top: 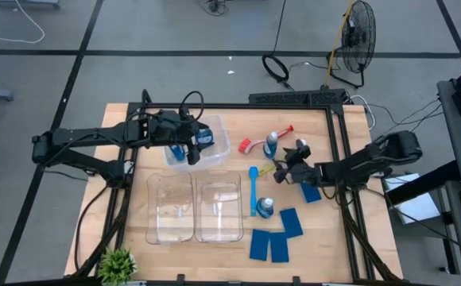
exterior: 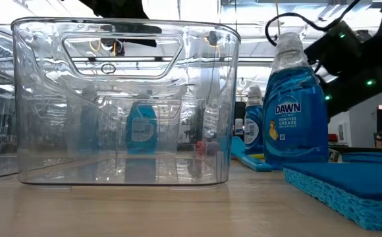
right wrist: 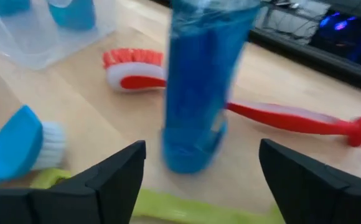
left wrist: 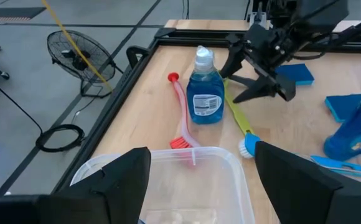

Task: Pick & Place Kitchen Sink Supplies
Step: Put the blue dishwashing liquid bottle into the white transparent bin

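Nearest your low camera: flat blue rectangular sponge (exterior: 349, 184), lying on the wood table (exterior: 178, 210), with a clear plastic bin (exterior: 122, 105) beside it and a blue-liquid Dawn bottle with pale cap (exterior: 295, 105) upright just behind the sponge.

From overhead you have that same bottle at the tip of a slim blue long-handled brush (top: 253, 191). Two more blue sponges (top: 271, 245) lie near it; a fourth (top: 311, 192) sits under your right arm. Two clear bins stand side by side in the table's middle. A third bin (top: 218, 141) stands at the back, on the left arm's side.

Left gripper (top: 189, 145): over the back bin, fingers spread wide, holding nothing. Blue bottles (top: 203, 136) stand inside that bin below it.

Right gripper (top: 288, 168): fingers wide apart, pointed at a second upright blue bottle (right wrist: 199, 87), not touching it. A red long-handled brush (right wrist: 243, 99) lies behind that bottle. A yellow-green brush handle (right wrist: 168, 208) runs along the table between fingers and bottle.

Small green potted plant (top: 117, 263) at the table's near left corner.
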`<act>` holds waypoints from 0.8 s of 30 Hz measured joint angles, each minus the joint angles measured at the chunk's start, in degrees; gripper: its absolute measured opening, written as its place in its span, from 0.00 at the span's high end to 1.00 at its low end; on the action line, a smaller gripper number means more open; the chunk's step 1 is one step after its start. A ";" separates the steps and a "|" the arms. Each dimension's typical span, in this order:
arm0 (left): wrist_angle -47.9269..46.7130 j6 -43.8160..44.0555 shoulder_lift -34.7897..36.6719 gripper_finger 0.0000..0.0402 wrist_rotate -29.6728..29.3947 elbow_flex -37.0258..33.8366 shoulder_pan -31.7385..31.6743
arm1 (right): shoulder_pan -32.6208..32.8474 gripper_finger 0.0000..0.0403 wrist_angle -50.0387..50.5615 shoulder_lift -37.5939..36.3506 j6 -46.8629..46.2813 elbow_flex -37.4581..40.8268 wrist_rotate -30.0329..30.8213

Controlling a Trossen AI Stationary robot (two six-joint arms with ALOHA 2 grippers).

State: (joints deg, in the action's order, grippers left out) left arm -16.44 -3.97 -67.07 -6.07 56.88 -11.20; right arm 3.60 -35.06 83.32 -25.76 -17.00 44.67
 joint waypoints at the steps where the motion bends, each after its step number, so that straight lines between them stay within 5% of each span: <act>1: -0.01 0.00 0.00 0.28 0.00 0.00 0.00 | -0.56 0.22 -2.25 1.25 0.78 -0.02 -1.29; 9: -0.04 0.00 0.00 0.30 -0.01 0.00 0.00 | -5.04 0.15 -13.23 8.72 4.41 -0.52 -2.76; 24: -0.05 0.00 0.00 0.31 0.02 -0.02 0.00 | -13.50 0.19 -17.48 16.16 7.43 -4.31 -8.90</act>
State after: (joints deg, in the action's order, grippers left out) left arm -16.49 -3.97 -67.07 -6.04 56.86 -11.20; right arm -9.90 -52.54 99.48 -18.33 -21.31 35.77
